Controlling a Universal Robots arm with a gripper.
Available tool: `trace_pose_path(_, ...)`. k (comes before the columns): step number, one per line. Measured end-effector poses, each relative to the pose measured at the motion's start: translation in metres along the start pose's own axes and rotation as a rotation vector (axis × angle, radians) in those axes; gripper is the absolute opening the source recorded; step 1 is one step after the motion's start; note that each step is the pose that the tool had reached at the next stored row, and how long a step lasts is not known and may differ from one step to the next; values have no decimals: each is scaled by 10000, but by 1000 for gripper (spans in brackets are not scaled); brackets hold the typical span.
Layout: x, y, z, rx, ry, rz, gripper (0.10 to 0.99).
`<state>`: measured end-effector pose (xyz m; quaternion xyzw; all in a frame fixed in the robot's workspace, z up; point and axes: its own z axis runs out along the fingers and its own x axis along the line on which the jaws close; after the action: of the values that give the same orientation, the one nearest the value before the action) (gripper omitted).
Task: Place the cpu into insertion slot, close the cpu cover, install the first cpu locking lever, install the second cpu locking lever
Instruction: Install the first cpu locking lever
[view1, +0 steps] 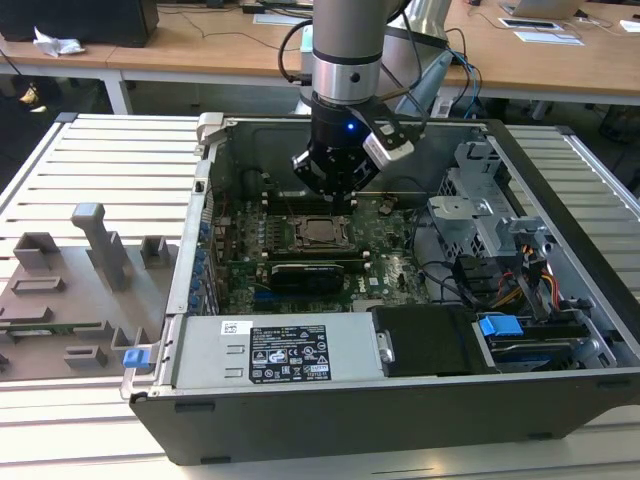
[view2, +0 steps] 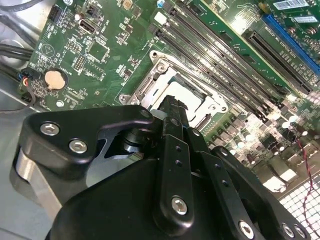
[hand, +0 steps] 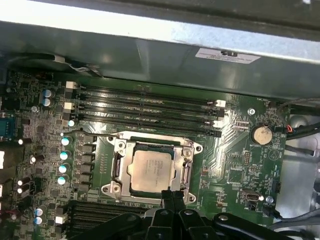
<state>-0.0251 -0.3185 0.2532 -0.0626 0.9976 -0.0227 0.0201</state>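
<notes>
Inside the open computer case (view1: 400, 415) on the slatted counter (view1: 110, 150), my jaws sit closed on nothing; just beside their tips the cpu (hand: 151, 171) lies flat in the insertion slot (hand: 152, 145), the cpu cover (hand: 120, 147) down around it; I judge it light, stiff, slick-topped, fragile underneath, best held by its edges; memory slots (hand: 145, 107) crowd close.
</notes>
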Motion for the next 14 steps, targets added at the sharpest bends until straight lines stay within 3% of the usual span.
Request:
trace_pose_path(2,0,0,2,-15,11,8,106)
trace_pose_path(5,0,0,8,-92,399,13,106)
trace_pose_path(6,0,0,10,-116,570,21,106)
trace_pose_path(8,-1,0,14,-148,768,39,106)
trace_pose_path(12,2,1,17,-291,777,290,106)
trace_pose_path(14,1,2,18,-301,780,434,106)
